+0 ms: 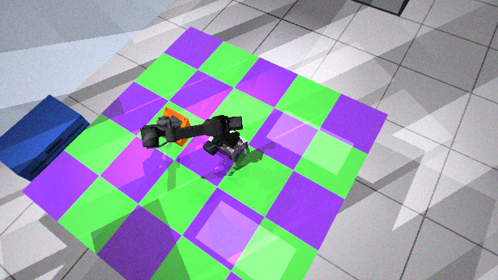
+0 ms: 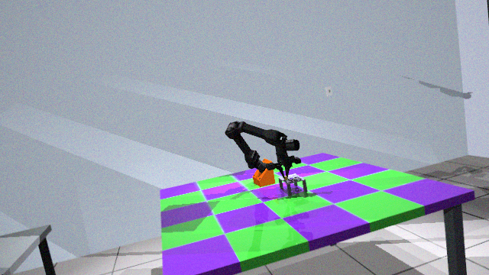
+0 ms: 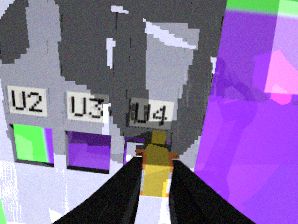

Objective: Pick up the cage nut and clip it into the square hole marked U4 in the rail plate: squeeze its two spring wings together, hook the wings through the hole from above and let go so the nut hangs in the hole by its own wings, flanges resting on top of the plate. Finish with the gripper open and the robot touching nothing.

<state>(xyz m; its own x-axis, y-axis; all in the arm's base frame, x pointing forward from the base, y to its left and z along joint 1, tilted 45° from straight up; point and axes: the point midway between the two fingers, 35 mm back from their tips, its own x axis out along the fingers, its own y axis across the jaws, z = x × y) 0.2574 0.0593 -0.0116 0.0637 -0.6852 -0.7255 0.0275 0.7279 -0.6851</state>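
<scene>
The golden cage nut (image 3: 156, 172) is between the fingertips of my gripper (image 3: 154, 167) (image 2: 286, 179), which is shut on it. In the wrist view the nut covers most of the square hole marked U4; a strip of the hole (image 3: 134, 145) shows at its left. Whether the wings are inside the hole cannot be told. The rail plate (image 3: 30, 187) (image 2: 297, 178) stands on short legs on the table. The holes marked U2 (image 3: 33, 144) and U3 (image 3: 89, 151) are empty. In the top view the arm hides part of the plate (image 1: 238, 151).
The orange block (image 1: 180, 138) (image 2: 264, 179), at the arm's base, stands close beside the rail plate. A blue box (image 1: 43, 136) is beyond the left edge of the checkered table (image 1: 241, 198) (image 2: 332, 225). Shadows and bright patches cross the table top.
</scene>
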